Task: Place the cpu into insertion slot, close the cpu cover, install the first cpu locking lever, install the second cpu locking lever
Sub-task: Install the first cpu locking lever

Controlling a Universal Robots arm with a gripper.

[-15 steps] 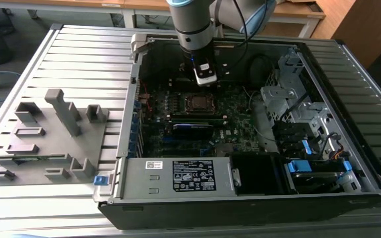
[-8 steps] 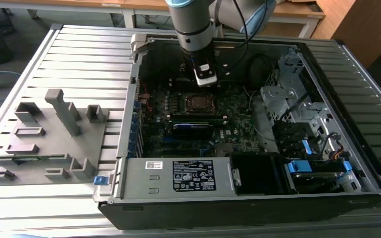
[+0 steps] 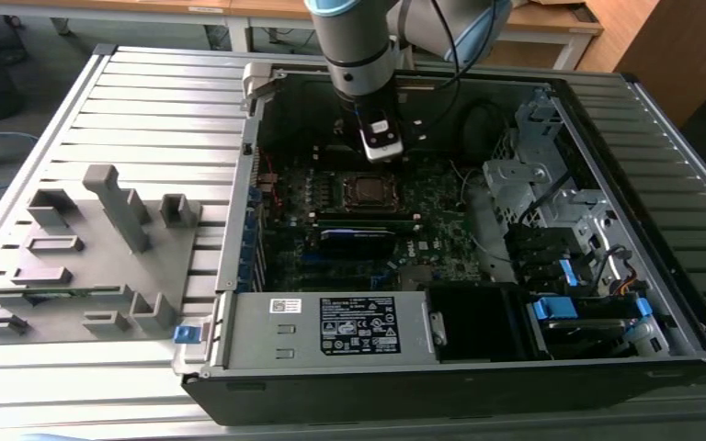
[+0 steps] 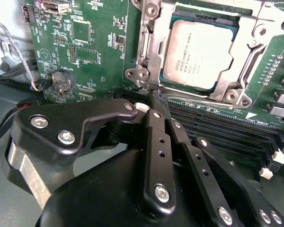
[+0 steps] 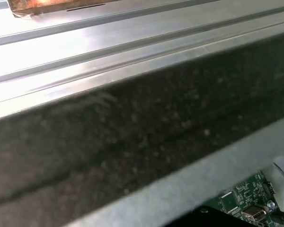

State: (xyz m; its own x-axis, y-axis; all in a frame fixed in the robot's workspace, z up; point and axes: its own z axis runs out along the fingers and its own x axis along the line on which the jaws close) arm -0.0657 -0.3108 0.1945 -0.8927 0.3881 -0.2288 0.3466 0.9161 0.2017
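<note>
As seen in the exterior view, reaches down from the top of the scene into an open computer case (image 3: 451, 390) with the gripper (image 3: 381, 147) low over the dark green motherboard (image 3: 445, 243), just beyond the insertion slot (image 3: 366, 188). Shows the case lying on a slatted metal bench (image 3: 144, 101), with a grey moulded fixture (image 3: 84, 239) on the slats toward the exterior view's left and a labelled silver power supply (image 3: 328, 326) along the case's near edge.

In the second wrist view, brings the black fingers (image 4: 154, 137) of the gripper (image 4: 157, 100) together to a narrow point, with no gap visible between them; cannot tell whether anything thin is pinched at the tips. Puts those tips right at one corner of the insertion slot (image 4: 206, 14), touching or all but touching its silver rim, beside the long black memory slots (image 4: 217, 125). Finds the cpu (image 4: 201, 52) already seated flat in the slot, its pale metal top facing up. Finds the cpu cover (image 4: 248, 71) folded down around it, the silver frame lying level and the chip showing through the square window. Cannot make out how the locking levers stand.

In the first wrist view, looks along a dark case wall (image 5: 132, 142) with bench slats (image 5: 109, 42) beyond and a corner of the motherboard (image 5: 239, 198).
</note>
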